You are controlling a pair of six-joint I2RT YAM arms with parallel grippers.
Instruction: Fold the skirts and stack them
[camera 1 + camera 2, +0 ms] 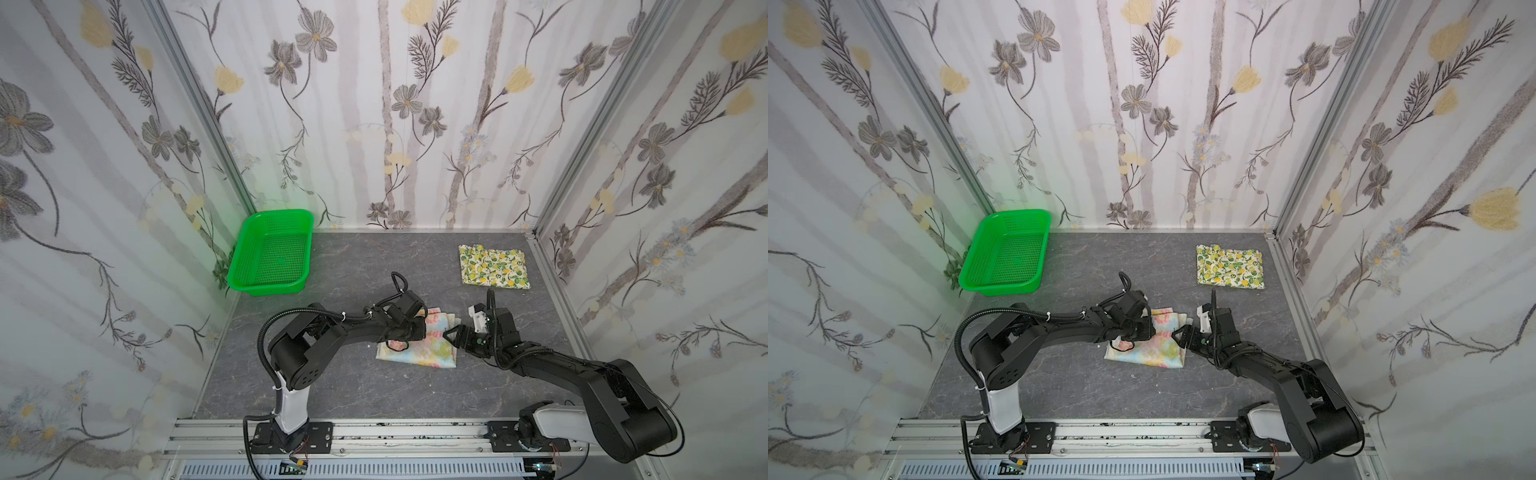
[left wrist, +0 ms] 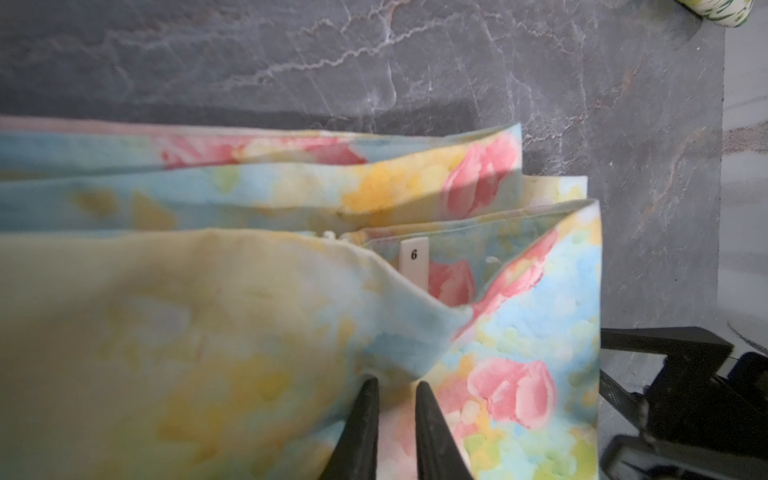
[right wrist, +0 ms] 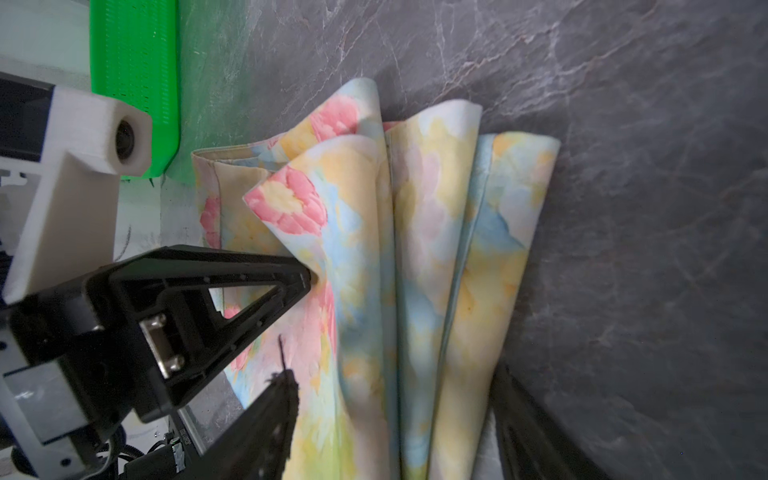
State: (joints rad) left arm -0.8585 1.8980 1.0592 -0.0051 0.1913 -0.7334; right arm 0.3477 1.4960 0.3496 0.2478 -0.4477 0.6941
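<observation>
Lying long axis left-right on desk (image 1: 353,386), pastel skirt (image 1: 436,353); left hand (image 2: 395,382) pinching top layer; right hand (image 1: 451,333) astride right edge, grip unclear.

— Surface?
— Grey marble-patterned tabletop (image 1: 340,382).
— Items on it?
— Green perforated basket (image 1: 266,289), far left corner; folded lemon-print skirt (image 1: 493,267), far right; folded pastel floral skirt (image 1: 432,351), centre.

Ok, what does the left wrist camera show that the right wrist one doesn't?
Only left wrist: the size tag marked 6 inside the pastel skirt, and a sliver of the lemon skirt. Only right wrist: the green basket. Both: the right gripper with its jaws spread to either side of the bunched folds, and the pastel skirt on the grey table, with the left gripper pinching a fold.
</observation>
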